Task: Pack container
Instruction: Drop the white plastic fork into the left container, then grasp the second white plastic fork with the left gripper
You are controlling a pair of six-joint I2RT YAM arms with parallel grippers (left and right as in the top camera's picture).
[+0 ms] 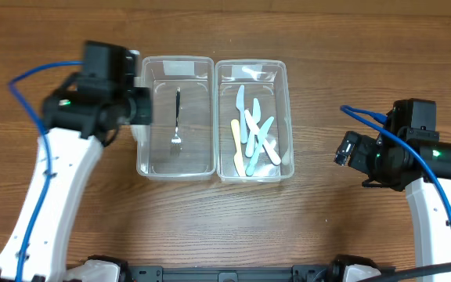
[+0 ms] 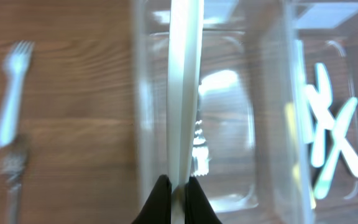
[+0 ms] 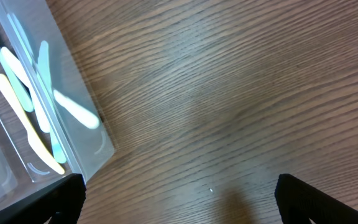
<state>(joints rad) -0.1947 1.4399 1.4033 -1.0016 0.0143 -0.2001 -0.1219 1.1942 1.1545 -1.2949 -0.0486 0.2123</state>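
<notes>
Two clear plastic containers stand side by side. The left container (image 1: 175,61) holds one dark fork (image 1: 177,117). The right container (image 1: 250,65) holds several pastel knives (image 1: 253,133). My left gripper (image 1: 137,107) hovers at the left container's left wall and is shut on a white utensil (image 2: 184,93), seen edge-on in the left wrist view between the fingertips (image 2: 178,186). The utensil's type cannot be told. My right gripper (image 1: 343,149) is open and empty over bare table right of the containers; it also shows in the right wrist view (image 3: 179,199).
Loose forks (image 2: 11,93) lie blurred on the wooden table left of the left container's wall (image 2: 143,124); the left arm hides them in the overhead view. The right container's corner (image 3: 73,124) shows in the right wrist view.
</notes>
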